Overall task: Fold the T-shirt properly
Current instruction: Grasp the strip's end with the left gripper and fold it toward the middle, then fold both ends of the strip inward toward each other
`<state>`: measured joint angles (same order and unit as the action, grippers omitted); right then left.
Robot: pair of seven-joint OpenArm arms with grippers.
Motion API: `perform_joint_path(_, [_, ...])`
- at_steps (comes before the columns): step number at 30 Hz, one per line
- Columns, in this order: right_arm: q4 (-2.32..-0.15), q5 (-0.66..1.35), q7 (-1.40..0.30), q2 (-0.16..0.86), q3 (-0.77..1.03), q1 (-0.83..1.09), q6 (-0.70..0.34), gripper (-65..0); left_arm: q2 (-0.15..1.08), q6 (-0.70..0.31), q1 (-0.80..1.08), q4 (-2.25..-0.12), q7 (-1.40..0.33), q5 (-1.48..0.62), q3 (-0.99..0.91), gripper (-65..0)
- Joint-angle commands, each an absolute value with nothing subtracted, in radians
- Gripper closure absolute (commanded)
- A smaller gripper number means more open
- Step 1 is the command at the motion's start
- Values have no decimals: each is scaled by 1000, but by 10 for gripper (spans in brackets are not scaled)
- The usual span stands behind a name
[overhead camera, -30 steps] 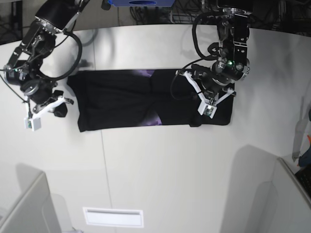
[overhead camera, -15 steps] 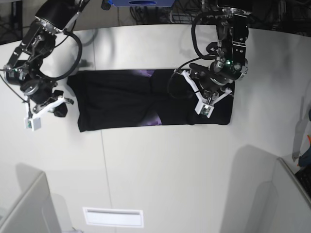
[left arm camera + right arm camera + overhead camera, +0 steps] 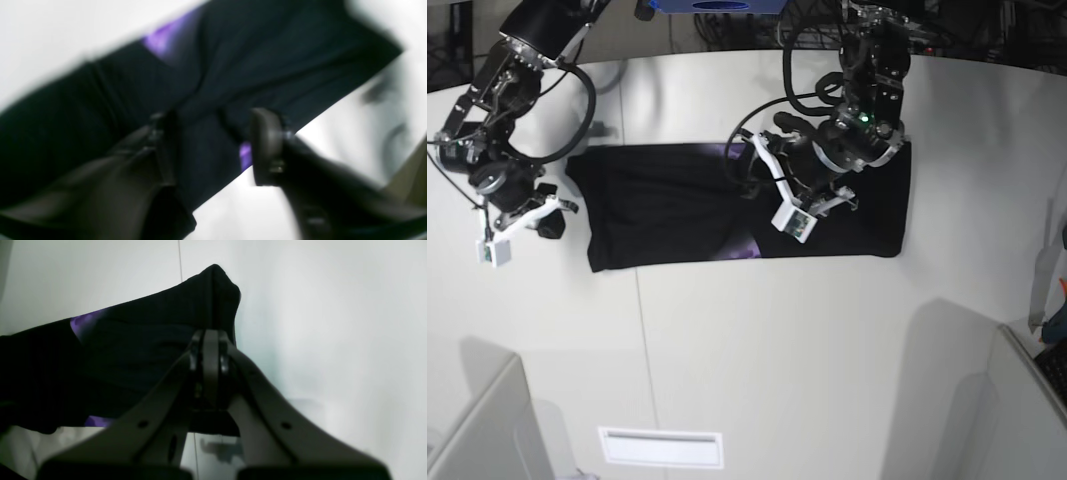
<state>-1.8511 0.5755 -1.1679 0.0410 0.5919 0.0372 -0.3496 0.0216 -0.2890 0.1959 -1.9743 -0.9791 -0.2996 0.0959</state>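
- The T-shirt [image 3: 687, 205] lies flat on the white table [image 3: 777, 340] as a wide black band, folded lengthwise, at about 12 o'clock from the table's centre in the base view. Small purple patches of print show at its upper edge and near its lower edge.
- Left arm: reaches in from the 1 o'clock edge of the base view and bends down over the right half of the T-shirt. Its wrist is angled toward 8 o'clock, with the white camera block lowest.
- Left tool [image 3: 213, 146]: the jaws stand apart, released, with nothing between them. The wrist view is blurred. Black cloth fills the gap behind the two dark fingers [image 3: 265, 146], and a purple patch shows just beside the right one.
- Right arm: descends from the 11 o'clock corner of the base view, folded at the elbow, just beside the T-shirt's left end at 9 o'clock.
- Right tool [image 3: 210, 373]: clenched, the two fingers pressed together, holding nothing visible. In its wrist view a corner of the T-shirt lies beyond the fingertips, toward 12 o'clock; whether they touch it cannot be told.
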Motion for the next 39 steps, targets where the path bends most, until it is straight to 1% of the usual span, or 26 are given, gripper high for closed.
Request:
perform_joint_path(1, [-1868,593,-1185,50,598,21,-349,0,35,-272,203,-1985,-978,-271,12,-109])
perform_joint_path(2, [-1865,593,-1216,50,598,15,-352,0,36,-272,217,-1985,-978,-271,-71,0])
perform_joint_path(3, [-1857,593,-1244,50,598,-2,-352,-102,41,-274,236,-1979,-978,-271,-173,0])
perform_joint_path(4, [-1836,593,-1268,50,598,-19,-352,-227,53,-278,252,-1975,-978,-271,-274,0])
perform_joint_path(6, [-1770,593,-1276,53,599,-53,-354,-441,97,-306,282,-1965,-978,-271,-420,0])
perform_joint_path(7, [-1728,593,-1271,58,599,-68,-354,-510,124,-343,297,-1956,-974,-271,-481,0])
perform_joint_path(8, [-1684,595,-1267,61,599,-84,-355,-543,151,-386,308,-1939,-970,-271,-545,0])
perform_joint_path(11, [-1573,595,-1265,62,596,-131,-366,-548,203,-483,308,-1844,-970,-271,-716,0])
perform_joint_path(13, [-1501,593,-1262,62,593,-153,-403,-548,240,-524,288,-1771,-969,-269,-760,0])
perform_joint_path(15, [-1457,584,-1242,62,590,-160,-414,-546,257,-538,271,-1715,-969,-269,-783,0])
perform_joint_path(17, [-1428,576,-1201,62,588,-159,-414,-546,259,-538,266,-1675,-951,-269,-782,0])
perform_joint_path(19, [-1395,544,-1184,62,588,-150,-415,-546,254,-536,266,-1653,-891,-265,-768,0])
perform_joint_path(21, [-1363,522,-1179,62,588,-145,-418,-546,252,-532,265,-1639,-851,-263,-723,0])
perform_joint_path(24, [-1331,524,-1181,62,584,-125,-423,-546,249,-530,239,-1615,-848,-263,-653,0])
perform_joint_path(27, [-1365,526,-1187,61,496,-87,-483,-545,229,-530,197,-1567,-848,-262,-624,0])
perform_joint_path(28, [-1386,526,-1187,58,469,-68,-499,-533,223,-529,186,-1555,-848,-262,-622,0])
perform_joint_path(31, [-1409,526,-1181,50,446,-39,-498,-497,209,-481,154,-1538,-848,-262,-582,0])
perform_joint_path(33, [-1389,526,-1178,50,446,-38,-499,-488,208,-447,145,-1535,-848,-262,-516,0])
perform_joint_path(35, [-1365,526,-1167,53,447,-42,-499,-486,208,-435,143,-1535,-845,-262,-461,0])
perform_joint_path(36, [-1356,526,-1152,56,447,-42,-499,-476,206,-435,142,-1534,-845,-262,-438,0])
perform_joint_path(37, [-1346,526,-1136,59,447,-44,-499,-456,206,-435,140,-1534,-845,-262,-414,0])
perform_joint_path(39, [-1317,526,-1115,61,447,-47,-499,-375,205,-435,130,-1529,-845,-262,-375,0])
